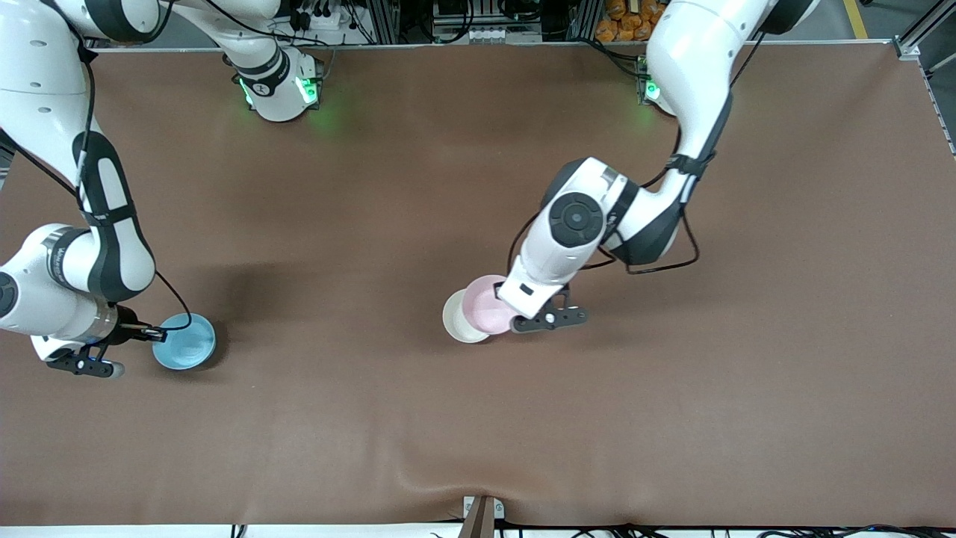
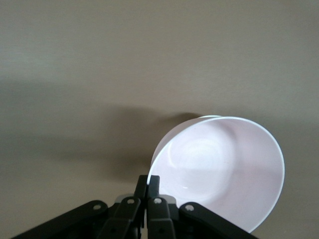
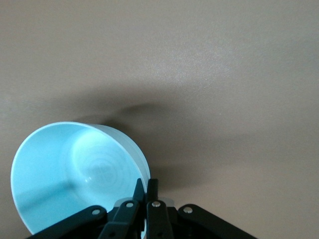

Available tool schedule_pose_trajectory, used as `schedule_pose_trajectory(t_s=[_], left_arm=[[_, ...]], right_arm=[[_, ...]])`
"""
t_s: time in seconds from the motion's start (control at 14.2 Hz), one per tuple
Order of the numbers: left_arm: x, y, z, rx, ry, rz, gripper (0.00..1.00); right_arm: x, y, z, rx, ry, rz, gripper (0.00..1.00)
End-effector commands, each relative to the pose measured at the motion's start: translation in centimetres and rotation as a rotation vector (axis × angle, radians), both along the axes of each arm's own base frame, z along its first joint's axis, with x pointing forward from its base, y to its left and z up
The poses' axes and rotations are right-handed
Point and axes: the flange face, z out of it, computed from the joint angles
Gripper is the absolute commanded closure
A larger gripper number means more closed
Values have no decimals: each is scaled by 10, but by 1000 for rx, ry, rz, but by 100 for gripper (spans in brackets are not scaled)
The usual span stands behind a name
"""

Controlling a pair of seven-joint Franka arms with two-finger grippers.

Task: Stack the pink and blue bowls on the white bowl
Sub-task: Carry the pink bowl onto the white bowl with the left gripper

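Brown matte table [image 1: 478,418], faintly wrinkled at the camera edge. Left gripper [image 1: 514,323] pinches glossy pink bowl [image 1: 485,306] by the rim over white bowl [image 1: 459,320], mid-table. Right gripper [image 1: 153,334] clamps blue bowl [image 1: 187,344] by the rim at the right arm's end.

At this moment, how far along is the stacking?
Nothing is stacked yet. In hand: the left hand grips the pink bowl by its rim, partly over the white bowl but offset; the right hand grips the blue bowl, toward the right arm's end of the table. Left: seat pink, then bring blue across.
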Motion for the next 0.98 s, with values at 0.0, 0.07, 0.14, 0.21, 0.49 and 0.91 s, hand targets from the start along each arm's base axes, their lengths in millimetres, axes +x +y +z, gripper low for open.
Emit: schedule_pose_trajectory(t_s=[0.0, 0.07, 0.14, 0.21, 0.49, 0.91], left_arm=[[3, -17, -20, -34, -25, 14, 100], [3, -17, -23, -35, -28, 8, 100], [4, -18, -27, -37, -28, 6, 100], [5, -19, -29, -50, -46, 13, 100], [4, -21, -47, -55, -50, 16, 100], [1, -24, -55, -59, -30, 19, 100]], right_arm=[[-2, 8, 36, 24, -4, 23, 100], [-3, 10, 45, 27, -5, 25, 100], [-3, 12, 56, 30, -2, 29, 100], [-4, 15, 68, 33, -1, 31, 100], [-4, 19, 98, 53, 16, 27, 100], [-10, 28, 121, 121, 43, 1, 100]])
